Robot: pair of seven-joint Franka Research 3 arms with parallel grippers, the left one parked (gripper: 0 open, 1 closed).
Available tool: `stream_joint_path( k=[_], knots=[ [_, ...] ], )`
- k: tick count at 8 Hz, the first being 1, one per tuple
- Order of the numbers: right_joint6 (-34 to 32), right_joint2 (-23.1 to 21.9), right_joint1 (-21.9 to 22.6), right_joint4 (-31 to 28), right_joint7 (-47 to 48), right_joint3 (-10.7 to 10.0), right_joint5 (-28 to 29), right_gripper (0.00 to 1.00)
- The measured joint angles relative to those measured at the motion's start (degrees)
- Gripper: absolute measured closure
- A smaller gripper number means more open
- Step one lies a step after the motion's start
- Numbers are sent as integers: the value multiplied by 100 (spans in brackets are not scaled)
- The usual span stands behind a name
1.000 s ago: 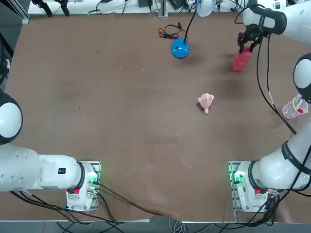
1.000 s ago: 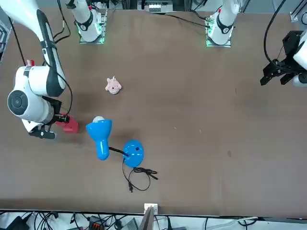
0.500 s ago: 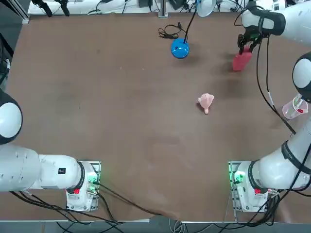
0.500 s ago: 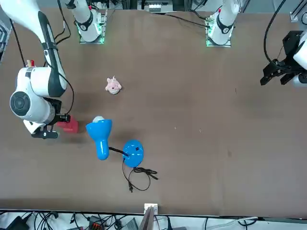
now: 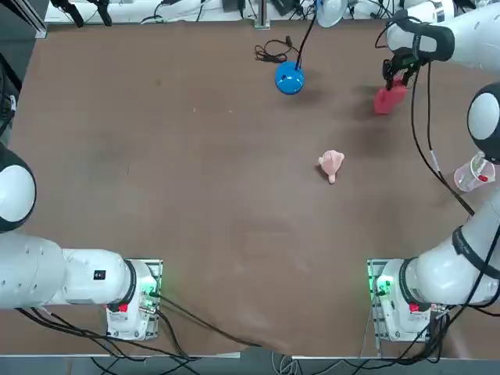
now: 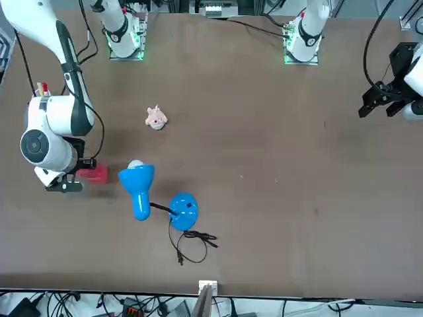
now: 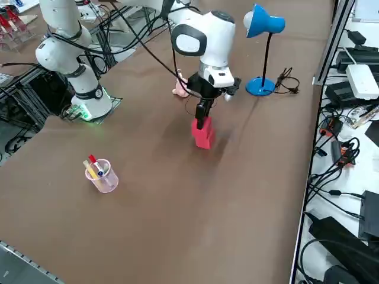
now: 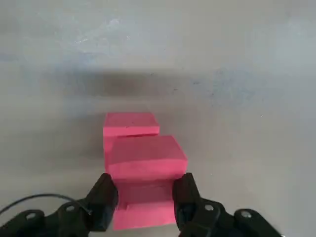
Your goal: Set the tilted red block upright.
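The red block (image 8: 143,168) sits pinched between my right gripper's (image 8: 143,200) two fingers (image 8: 103,200), which are closed narrow on its upper end. From the wrist camera I see the pads pressed against both sides of the block, with its stepped faces running away toward the desk (image 8: 237,89).

The right side view shows the block hanging straight down under the gripper, its base on or just above the desk; I cannot tell whether it touches. By my judgement the grasp and most of the righting are done, and what is left is to settle the base flat, let go, and back away without knocking it.

In the top view the block shows only as a red patch at the far right of the desk, to the right of the blue lamp's base (image 5: 289,78) and the pink toy (image 5: 331,165); its posture is unreadable there. The front view mostly hides it behind the wrist.
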Motion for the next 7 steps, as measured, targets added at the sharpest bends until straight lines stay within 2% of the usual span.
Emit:
stream_joint_path(
  k=[7],
  knots=[
    [127,1,35,0,116,3,206,38]
  ],
)
